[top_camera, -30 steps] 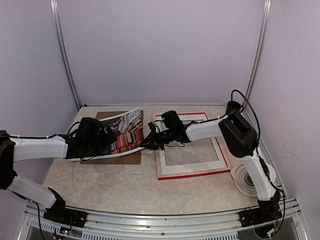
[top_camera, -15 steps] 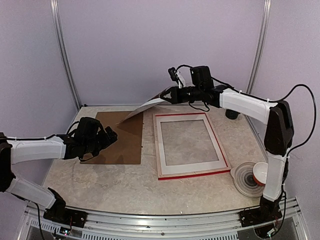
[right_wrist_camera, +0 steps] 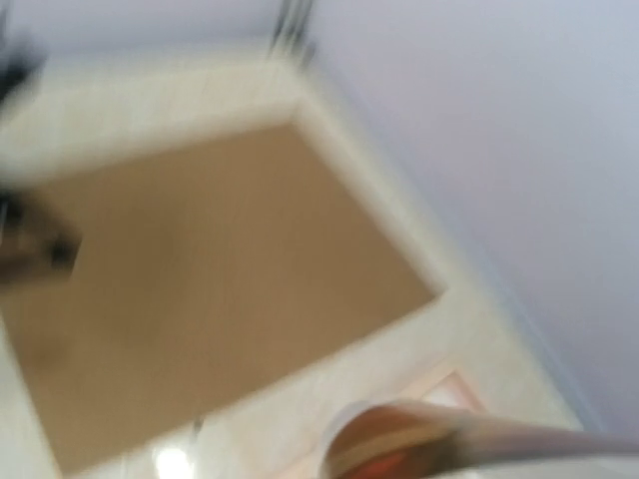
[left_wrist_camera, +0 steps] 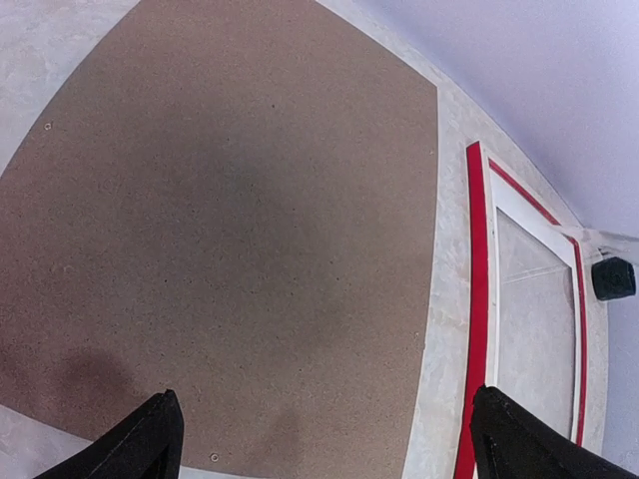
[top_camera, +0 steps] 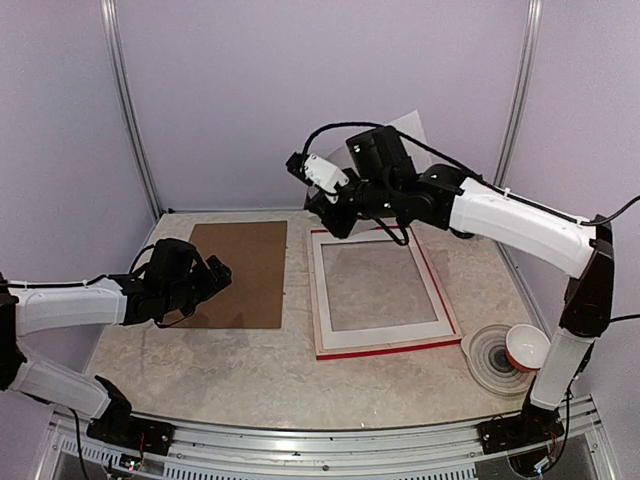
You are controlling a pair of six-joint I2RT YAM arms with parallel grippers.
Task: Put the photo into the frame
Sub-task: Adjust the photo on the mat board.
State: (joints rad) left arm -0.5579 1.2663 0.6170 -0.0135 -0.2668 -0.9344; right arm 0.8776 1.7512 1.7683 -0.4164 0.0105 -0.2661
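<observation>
Status: right hand [top_camera: 345,205] holds the large paper print [top_camera: 410,130], white reverse showing, in the air above the far edge of the pale marbled counter [top_camera: 250,370]. It is closed on one edge of the sheet; the fingers themselves are hidden and the right wrist view is blurred. The print is well apart from the large red rectangular frame [top_camera: 390,348], which lies flat toward the right edge with a white cardboard mat [top_camera: 322,290] within its border. Left hand [left_wrist_camera: 329,454] hovers wide open and empty over the plain brown backing board [top_camera: 240,275] toward the left edge.

Hazards:
1. Single-edge grip: the limp sheet may fold, crease or slip during descent.
2. Misalignment: a leading corner may catch the red rim and buckle.
3. Orientation: the sheet may land picture side wrong
</observation>
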